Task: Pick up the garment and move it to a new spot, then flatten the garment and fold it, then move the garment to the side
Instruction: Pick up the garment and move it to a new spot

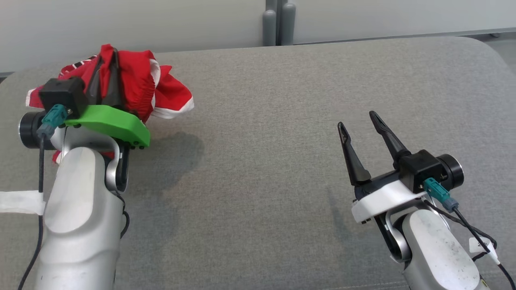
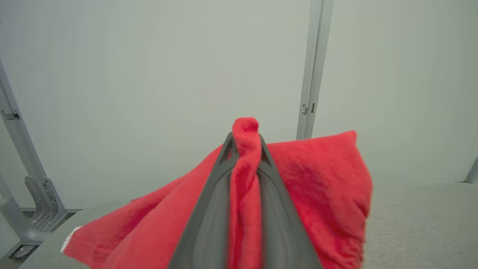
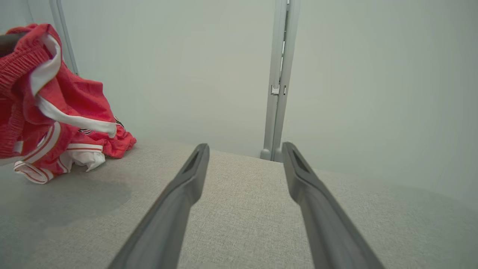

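A pale grey wall (image 1: 121, 24) runs behind everything, split by a grey upright post (image 1: 278, 22) at the middle of the far edge. Below it lies the desk (image 1: 282, 121), covered in grey woven cloth, with rounded far corners.

The garment (image 1: 137, 76) is at the far left corner of the desk. It is red with white trim and a gathered elastic band, and it is bunched up. It hangs from my left end effector (image 1: 108, 54), and in the right wrist view the folds and white hem of another red garment lie on the desk below it. It casts a soft shadow on the desk.

My left end effector is pinched narrow on a fold of the garment. In the left wrist view a ridge of red fabric runs between the two dark fingers (image 2: 209, 209) and pokes out past their tips.

My right end effector (image 1: 357, 119) is over the near right part of the desk, well apart from the garment. Its fingers are spread wide with nothing between them.

A green bracket (image 1: 113, 123) sits at my left wrist and a white one (image 1: 383, 199) at my right.
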Tool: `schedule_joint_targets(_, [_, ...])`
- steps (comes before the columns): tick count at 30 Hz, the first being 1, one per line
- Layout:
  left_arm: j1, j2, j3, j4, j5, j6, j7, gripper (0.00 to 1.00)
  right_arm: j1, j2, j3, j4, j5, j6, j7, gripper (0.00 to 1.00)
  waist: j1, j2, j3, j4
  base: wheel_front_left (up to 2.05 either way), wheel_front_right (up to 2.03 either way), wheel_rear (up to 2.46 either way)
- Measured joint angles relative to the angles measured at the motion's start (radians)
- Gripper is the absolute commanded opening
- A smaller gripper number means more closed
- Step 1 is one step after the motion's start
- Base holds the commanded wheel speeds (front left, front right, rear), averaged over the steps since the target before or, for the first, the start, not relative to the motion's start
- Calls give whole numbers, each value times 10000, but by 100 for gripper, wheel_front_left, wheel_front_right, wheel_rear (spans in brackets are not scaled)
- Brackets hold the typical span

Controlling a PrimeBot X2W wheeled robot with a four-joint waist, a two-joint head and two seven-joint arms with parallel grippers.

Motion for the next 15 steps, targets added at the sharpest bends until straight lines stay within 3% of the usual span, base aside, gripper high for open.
schedule_joint_targets(4, [74, -6, -529, -159, -205, -146, 194, 0, 161, 36, 40, -10, -2, -6, 0, 100, 0, 0, -196, -472, 0, 0, 0])
schedule_joint_targets(9, [341, -2, -1814, -276, -1501, -244, 621, 0, 435, 36, -12, -73, -2, -105, 0, 100, 0, 0, -393, -1284, 0, 0, 0])
schedule_joint_targets(15, [650, 12, -2963, -297, -2263, 15, 976, 0, 565, 38, -15, -209, -2, -105, 0, 100, 0, 0, -438, -2132, 0, 0, 0])
